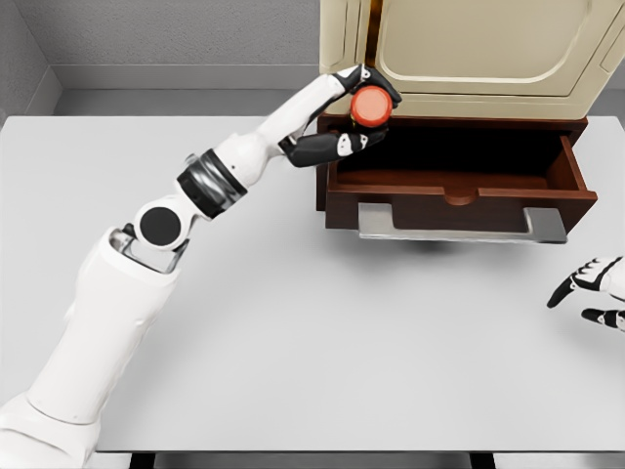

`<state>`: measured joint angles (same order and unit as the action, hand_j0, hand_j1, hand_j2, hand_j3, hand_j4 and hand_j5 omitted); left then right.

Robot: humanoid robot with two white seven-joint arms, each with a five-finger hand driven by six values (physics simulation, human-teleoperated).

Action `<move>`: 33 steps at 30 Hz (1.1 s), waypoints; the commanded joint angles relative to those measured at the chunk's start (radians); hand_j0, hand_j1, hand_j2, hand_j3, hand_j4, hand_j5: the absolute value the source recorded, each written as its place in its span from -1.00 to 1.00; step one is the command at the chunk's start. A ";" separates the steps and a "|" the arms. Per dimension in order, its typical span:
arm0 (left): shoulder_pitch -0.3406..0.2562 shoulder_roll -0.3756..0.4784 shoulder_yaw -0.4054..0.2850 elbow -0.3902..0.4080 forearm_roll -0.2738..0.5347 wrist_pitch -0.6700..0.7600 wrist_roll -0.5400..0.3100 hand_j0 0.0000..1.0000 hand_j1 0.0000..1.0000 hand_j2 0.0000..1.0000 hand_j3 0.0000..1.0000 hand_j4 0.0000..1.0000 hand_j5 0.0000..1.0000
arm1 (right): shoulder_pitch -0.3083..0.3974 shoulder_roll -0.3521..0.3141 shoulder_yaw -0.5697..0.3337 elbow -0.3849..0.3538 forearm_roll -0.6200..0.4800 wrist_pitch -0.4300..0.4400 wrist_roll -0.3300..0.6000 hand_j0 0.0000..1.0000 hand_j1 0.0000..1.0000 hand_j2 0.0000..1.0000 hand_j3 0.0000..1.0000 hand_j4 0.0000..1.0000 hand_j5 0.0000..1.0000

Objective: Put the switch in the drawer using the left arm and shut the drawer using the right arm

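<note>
Red and round, the switch (371, 106) is seen clasped in the left hand (350, 115), whose fingers (332, 148) are curled around it from above and below. It is held in the air above the left rear corner of the open drawer (454, 186), not yet inside it and apparently touching nothing but the hand. The grip from both sides is judged to be chosen so that the switch can be released straight down into the compartment once the fingers are opened.

The red face is turned roughly toward the camera and slightly upward. The body behind it is hidden by the fingers, so a long axis cannot be told; what shows is nearly circular.

The drawer is pulled well out of the cream cabinet (469, 49), its dark wooden walls and grey handle (459, 225) projecting over the pale counter (293, 332). This leaves the interior exposed for the drop and the front clear for a later push.

The right hand (594, 291) is seen at the right edge, low over the counter and well apart from the drawer. Its fingers are loosely bent and nothing is held, as if kept out of the way until closing is called for.
</note>
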<state>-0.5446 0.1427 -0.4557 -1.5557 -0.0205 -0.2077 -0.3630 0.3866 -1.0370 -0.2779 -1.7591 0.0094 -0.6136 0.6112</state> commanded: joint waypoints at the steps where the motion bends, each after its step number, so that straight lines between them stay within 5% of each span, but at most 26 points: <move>1: 0.000 -0.003 -0.012 0.019 -0.007 0.001 0.001 -0.30 -0.30 -0.30 -0.30 -0.30 -0.30 | 0.000 0.000 0.000 0.000 -0.006 0.003 0.000 0.19 0.19 0.19 0.19 0.19 0.19; 25: -0.100 -0.022 -0.090 0.025 -0.265 -0.075 0.004 -0.31 -0.31 -0.31 -0.31 -0.31 -0.31 | -0.002 0.002 0.005 0.000 -0.006 0.003 0.000 -0.02 -0.02 -0.02 -0.02 -0.02 -0.02; 33: -0.124 -0.018 -0.090 0.031 -0.343 -0.079 0.003 -0.31 -0.31 -0.31 -0.31 -0.31 -0.31 | -0.002 0.002 0.005 0.000 -0.006 0.003 0.000 0.11 0.11 0.11 0.11 0.11 0.11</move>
<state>-0.6703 0.1237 -0.5464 -1.5251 -0.3498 -0.2858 -0.3609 0.3850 -1.0343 -0.2732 -1.7591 0.0101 -0.6136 0.6111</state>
